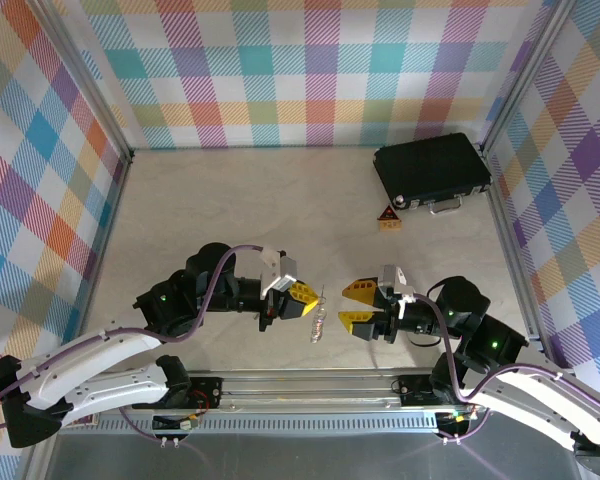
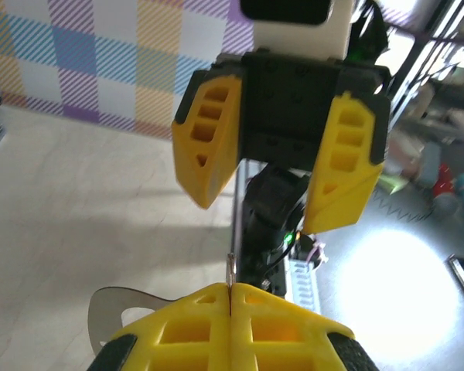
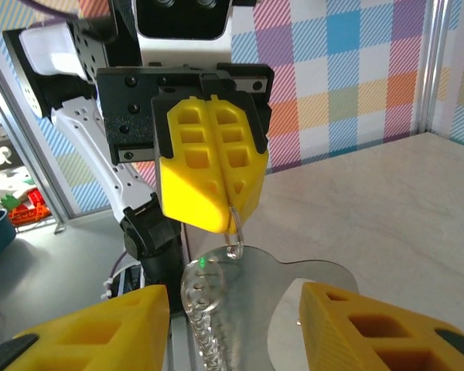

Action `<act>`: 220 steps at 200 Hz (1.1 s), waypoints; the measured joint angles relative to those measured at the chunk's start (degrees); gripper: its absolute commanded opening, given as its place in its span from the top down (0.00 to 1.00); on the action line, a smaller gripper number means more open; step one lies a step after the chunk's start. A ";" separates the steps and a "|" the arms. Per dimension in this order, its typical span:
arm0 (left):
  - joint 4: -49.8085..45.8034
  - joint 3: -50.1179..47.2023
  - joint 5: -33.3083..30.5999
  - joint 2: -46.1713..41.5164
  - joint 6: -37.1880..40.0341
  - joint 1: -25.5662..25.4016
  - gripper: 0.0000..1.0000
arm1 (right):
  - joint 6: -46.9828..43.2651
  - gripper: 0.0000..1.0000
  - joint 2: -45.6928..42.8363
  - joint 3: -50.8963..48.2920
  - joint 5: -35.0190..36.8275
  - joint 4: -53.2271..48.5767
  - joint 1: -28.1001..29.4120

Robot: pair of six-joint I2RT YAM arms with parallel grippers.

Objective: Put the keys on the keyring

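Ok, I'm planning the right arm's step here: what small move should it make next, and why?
Probably ease the right gripper in a little toward the keyring. Its jaws stand open with nothing between them, while the left gripper is shut on the ring's top, so the ring hangs above the table. Easing in should bring the ring between the open jaws without knocking it.

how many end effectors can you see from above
2. The left end effector sits just left of centre, shut on the keyring; the right end effector faces it from the right, open.
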 measured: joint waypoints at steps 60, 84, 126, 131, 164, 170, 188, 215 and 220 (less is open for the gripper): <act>-12.09 5.25 -7.89 5.68 7.93 -4.48 1.00 | -5.49 0.56 4.11 2.01 1.97 -3.65 0.00; -14.80 5.90 -9.99 6.86 9.55 -6.12 1.00 | -6.16 0.56 5.01 1.99 1.92 -3.63 0.00; -17.79 8.81 -11.96 7.61 11.78 -7.10 1.00 | -6.78 0.55 5.31 1.99 0.17 -3.50 0.00; -17.84 9.20 -12.26 7.82 12.04 -7.21 1.00 | -6.78 0.56 5.53 1.99 -0.09 -3.45 0.00; -19.12 10.36 -13.90 9.14 13.55 -7.87 1.00 | -6.97 0.63 7.96 1.99 -1.79 -3.43 0.00; -19.30 10.38 -14.29 9.22 13.73 -8.04 1.00 | -6.97 0.65 8.13 1.97 -1.97 -3.43 0.00; -19.96 10.45 -14.80 9.38 14.14 -8.37 1.00 | -6.99 0.66 8.59 1.81 -2.16 -3.41 0.00; -20.94 10.69 -15.39 9.42 14.75 -8.50 1.00 | -7.02 0.66 8.59 1.81 -2.40 -3.34 0.00; -20.96 10.73 -15.41 9.42 14.82 -8.55 1.00 | -7.04 0.66 8.61 1.81 -2.43 -3.34 0.00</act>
